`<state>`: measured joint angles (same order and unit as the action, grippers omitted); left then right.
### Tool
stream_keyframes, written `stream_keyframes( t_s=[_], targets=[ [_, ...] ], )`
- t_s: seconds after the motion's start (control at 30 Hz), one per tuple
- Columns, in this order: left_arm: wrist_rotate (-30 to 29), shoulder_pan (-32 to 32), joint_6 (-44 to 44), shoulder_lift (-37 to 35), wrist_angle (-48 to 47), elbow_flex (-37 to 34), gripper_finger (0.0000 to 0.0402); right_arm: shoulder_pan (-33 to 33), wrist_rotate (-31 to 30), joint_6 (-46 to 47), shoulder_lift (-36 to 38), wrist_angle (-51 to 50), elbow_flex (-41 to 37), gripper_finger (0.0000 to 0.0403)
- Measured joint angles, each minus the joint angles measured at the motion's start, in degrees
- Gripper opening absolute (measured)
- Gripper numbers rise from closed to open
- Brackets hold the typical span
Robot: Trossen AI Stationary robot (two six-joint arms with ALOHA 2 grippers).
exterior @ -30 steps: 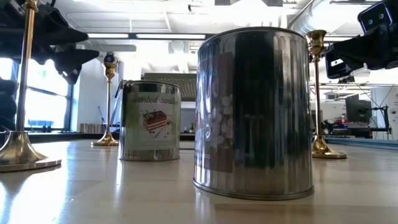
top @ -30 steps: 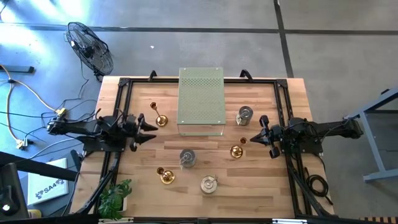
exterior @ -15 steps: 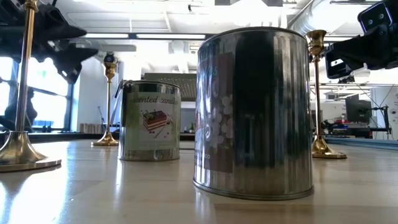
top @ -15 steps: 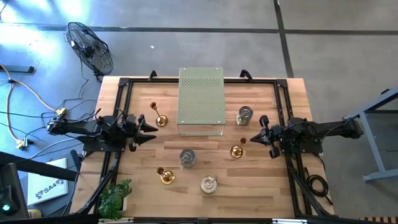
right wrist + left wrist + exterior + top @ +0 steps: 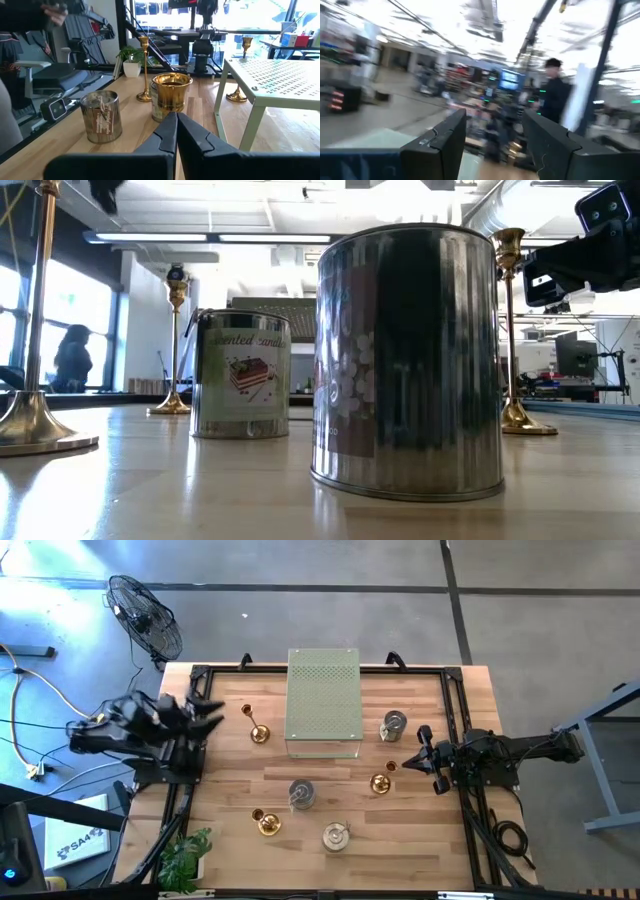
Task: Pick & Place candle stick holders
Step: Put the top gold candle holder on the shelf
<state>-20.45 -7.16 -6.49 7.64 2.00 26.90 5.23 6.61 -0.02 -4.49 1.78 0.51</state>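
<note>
Three gold holders with round bases and thin stems stand upright on the table. Three squat silver holders stand on their bases. My left gripper is open and empty, raised over the table's left side, left of the far gold holder; its wrist view looks out into the room. My right gripper is shut and empty at the right, between a silver and a gold holder; that gold holder stands just ahead of its fingers.
A large pale green perforated box stands at the far middle of the table on legs. Black frame rails run along the table's sides. A potted plant sits at the near left corner. A person shows in the room beyond.
My left gripper has risen and drawn back toward the table's far left, tipping upward; it has left most of the low view. The holders and my right gripper have kept still.
</note>
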Motion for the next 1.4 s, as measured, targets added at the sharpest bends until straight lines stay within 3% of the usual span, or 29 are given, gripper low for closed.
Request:
stream_keyframes(
  t_s=[0.2,0.5,0.67,1.03,1.23,1.4],
  targets=[
    [-7.34,0.02,-4.84,9.51,-11.82,18.47,0.0191,0.00,0.00,0.01,0.00,0.07,0.02,0.0005],
    [-10.62,0.02,-7.51,27.75,-41.19,49.22,0.0191,0.00,0.02,-0.01,0.00,0.20,0.00,0.0005],
    [-10.36,0.02,-5.53,36.49,-54.53,59.97,0.0191,0.00,0.04,-0.01,0.00,0.20,0.00,0.0005],
    [-7.45,0.00,-1.46,43.11,-65.14,63.64,0.0191,0.02,-2.91,0.01,0.00,0.92,0.00,0.0005],
    [-17.48,0.02,-2.62,43.25,-74.76,63.67,0.0191,0.02,-3.85,-0.65,0.00,1.52,0.01,0.0005],
    [-17.88,0.02,-7.47,43.25,-77.86,63.67,0.0191,0.02,-5.13,4.99,0.00,1.96,0.02,0.0005]
  ],
)
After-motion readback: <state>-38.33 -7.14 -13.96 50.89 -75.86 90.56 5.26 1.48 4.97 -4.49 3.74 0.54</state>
